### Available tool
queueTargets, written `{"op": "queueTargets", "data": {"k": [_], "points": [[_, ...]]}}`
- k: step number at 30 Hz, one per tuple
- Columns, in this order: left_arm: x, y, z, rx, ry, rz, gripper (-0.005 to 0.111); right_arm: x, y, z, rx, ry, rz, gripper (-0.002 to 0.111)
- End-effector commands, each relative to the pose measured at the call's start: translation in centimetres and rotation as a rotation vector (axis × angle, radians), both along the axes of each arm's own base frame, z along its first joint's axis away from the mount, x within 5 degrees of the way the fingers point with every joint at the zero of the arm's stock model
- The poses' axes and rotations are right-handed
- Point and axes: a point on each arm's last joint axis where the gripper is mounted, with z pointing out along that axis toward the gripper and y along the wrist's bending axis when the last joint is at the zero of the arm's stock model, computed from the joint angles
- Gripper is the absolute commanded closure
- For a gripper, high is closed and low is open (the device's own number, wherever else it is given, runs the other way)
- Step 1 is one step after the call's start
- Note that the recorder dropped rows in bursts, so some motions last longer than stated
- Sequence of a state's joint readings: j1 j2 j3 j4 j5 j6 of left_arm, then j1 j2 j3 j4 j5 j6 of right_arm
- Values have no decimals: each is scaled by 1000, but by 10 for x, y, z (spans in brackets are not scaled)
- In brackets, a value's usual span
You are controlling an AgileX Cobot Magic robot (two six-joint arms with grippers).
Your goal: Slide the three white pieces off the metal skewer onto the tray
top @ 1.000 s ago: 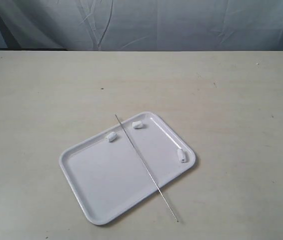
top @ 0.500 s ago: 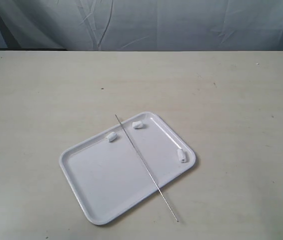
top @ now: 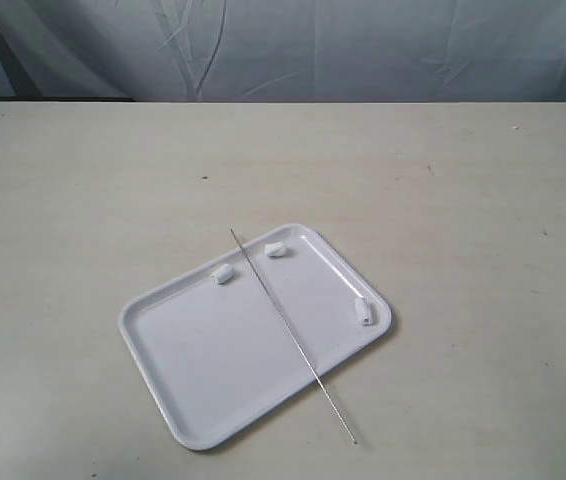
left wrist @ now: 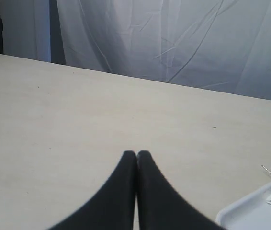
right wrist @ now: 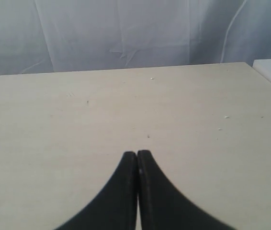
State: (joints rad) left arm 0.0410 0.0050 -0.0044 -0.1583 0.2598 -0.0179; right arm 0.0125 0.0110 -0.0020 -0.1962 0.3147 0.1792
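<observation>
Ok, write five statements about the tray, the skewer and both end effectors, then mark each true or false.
1. The three white pieces all lie on the tray. True.
2. One white piece is threaded on the metal skewer. False: the skewer is bare, and each piece lies apart from it.
3. The skewer lies wholly inside the tray. False: it crosses the tray at a slant, and its near end sticks out past the rim over the table.
4. The left end effector is shut with nothing in it. True.
5. The right end effector grips the skewer. False: it is shut on nothing, above bare table.
</observation>
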Motion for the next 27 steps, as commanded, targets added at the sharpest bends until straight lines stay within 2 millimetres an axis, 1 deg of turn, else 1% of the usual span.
{"op": "queueTargets", "data": {"k": [1,12,15,19,27], "points": [[0,1,0,31,-13,4,107,-1,0,-1,-20,-3,-13,109],[0,2,0,88,-10,14,107,-1,2,-2,-45,11,23,109],[0,4,0,88,-9,40,107,-1,2,-2,-76,15,33,109],[0,5,0,81,-8,70,107,-1,2,-2,-76,15,33,109],[0,5,2,62,-32,72,107,-1,3,-2,-47,11,34,109]]}}
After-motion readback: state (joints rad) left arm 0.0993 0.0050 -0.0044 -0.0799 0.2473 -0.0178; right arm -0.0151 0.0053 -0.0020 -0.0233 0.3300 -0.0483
